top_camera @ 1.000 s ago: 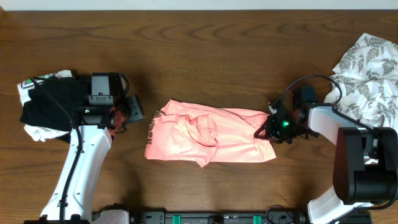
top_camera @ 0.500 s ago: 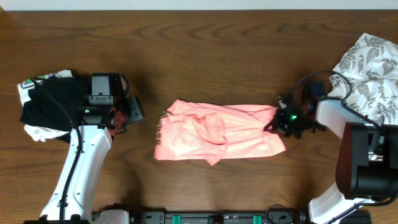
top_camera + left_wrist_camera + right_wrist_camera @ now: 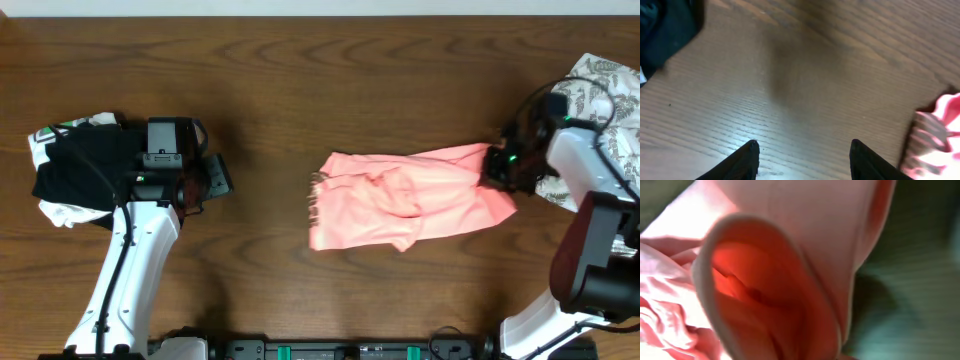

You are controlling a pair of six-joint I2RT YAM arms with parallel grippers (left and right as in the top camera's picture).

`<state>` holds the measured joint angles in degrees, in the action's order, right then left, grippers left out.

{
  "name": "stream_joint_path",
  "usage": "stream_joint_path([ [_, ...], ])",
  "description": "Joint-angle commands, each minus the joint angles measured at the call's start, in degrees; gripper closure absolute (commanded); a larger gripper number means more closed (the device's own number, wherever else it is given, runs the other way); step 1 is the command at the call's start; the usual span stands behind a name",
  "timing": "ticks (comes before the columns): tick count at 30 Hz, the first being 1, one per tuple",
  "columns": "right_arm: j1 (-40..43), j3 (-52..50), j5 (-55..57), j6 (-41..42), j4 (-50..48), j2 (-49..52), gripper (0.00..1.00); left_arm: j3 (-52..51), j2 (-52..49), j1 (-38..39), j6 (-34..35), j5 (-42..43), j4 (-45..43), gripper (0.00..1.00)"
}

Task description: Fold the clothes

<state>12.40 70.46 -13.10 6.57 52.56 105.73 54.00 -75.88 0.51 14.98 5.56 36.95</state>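
A crumpled salmon-pink T-shirt [image 3: 405,198] lies right of the table's middle. My right gripper [image 3: 497,166] is shut on the shirt's right end, and pink fabric [image 3: 785,280] fills the right wrist view, hiding the fingers. Far to the left, my left gripper [image 3: 214,178] stands open over bare wood, well away from the shirt. In the left wrist view, its two dark fingertips [image 3: 751,152] have nothing between them, and the shirt's edge [image 3: 935,137] shows at the right. A black-and-white bundle [image 3: 70,170] lies at the far left, beside the left arm.
A white garment with grey leaf print [image 3: 600,100] is heaped at the table's right edge, just behind the right arm. The dark wooden table [image 3: 320,80] stretches bare along the back.
The right gripper has dragged the pink shirt to the right and slightly toward the back. The left arm has stayed still.
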Motion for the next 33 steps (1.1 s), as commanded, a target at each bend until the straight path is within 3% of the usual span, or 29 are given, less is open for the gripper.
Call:
stream_joint_path([
  [1, 2.45, 4.42, 4.76, -1.14, 1.77, 0.37, 0.99, 0.24, -0.5, -0.24, -0.31, -0.7, 0.11, 0.42],
  [10, -0.48, 12.28, 4.74, -3.02, 10.16, 0.31, 0.99, 0.24, -0.48, -0.24, -0.31, -0.7, 0.11, 0.42],
  [17, -9.75, 15.08, 4.74, -1.73, 14.08, 0.31, 0.99, 0.24, -0.5, -0.24, -0.31, -0.68, 0.13, 0.42],
  [33, -28.61, 15.47, 4.66, 4.81, 12.94, 0.31, 0.99, 0.24, -0.59, -0.24, -0.33, -0.68, 0.11, 0.41],
])
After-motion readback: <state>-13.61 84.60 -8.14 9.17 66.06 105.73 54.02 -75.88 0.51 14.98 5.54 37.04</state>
